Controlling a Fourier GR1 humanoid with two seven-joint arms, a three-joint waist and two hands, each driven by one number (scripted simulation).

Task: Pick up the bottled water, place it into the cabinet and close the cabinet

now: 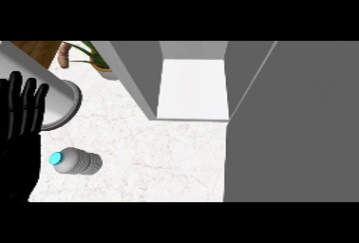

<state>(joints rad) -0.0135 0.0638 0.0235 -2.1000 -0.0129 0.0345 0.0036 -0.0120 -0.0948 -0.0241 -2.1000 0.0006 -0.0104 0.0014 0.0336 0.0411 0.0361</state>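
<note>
One hand [21, 118] shows, our left, at the view's left edge, fingers straight up, resting and holding nothing. We see the bottled water [76, 161] on the bench [168, 161] just beside it, not yet picked up. We see the cabinet [193, 90] open, ready for it.

- My left hand [21, 118] rests open at the left edge, fingers up.
- The water bottle [76, 161] stands on the marble counter [168, 161].
- The cabinet [193, 85] stands open, far.
</note>
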